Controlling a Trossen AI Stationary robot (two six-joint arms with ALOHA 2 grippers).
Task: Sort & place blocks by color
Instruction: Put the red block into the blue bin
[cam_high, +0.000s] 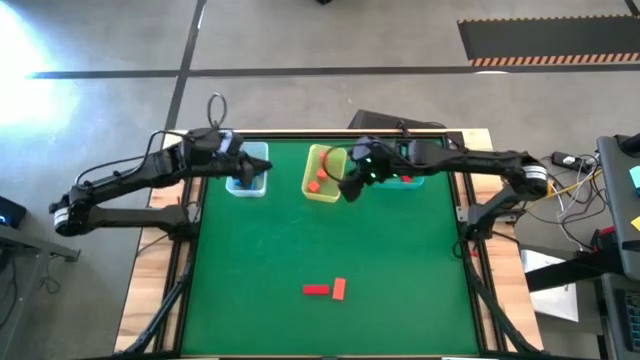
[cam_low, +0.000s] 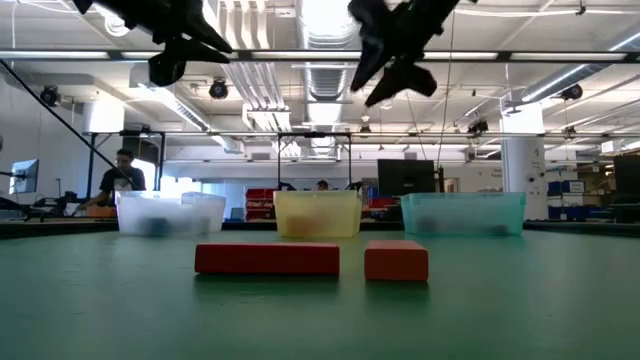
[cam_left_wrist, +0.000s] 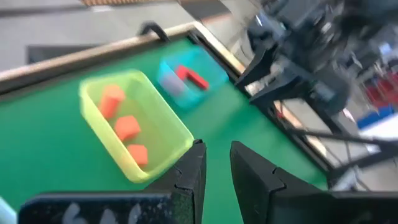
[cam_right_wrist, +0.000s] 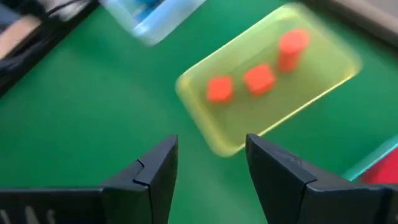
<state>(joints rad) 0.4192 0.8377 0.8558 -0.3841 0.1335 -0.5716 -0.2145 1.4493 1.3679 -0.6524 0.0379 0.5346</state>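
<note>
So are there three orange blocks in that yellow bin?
Yes, the right wrist view shows three orange blocks lying inside the yellow bin.

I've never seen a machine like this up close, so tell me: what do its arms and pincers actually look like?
Both arms are slim, dark, jointed tubes with black cables looped along them. Each has a pale silver-grey band near its base end. The left gripper and the right gripper each end in two flat, black, wedge-shaped fingers with angular edges. No sleeves or readable markings show.

We find no text, label, brand, number or sign that can be read anywhere in these views, on the table or in the room behind.
</note>
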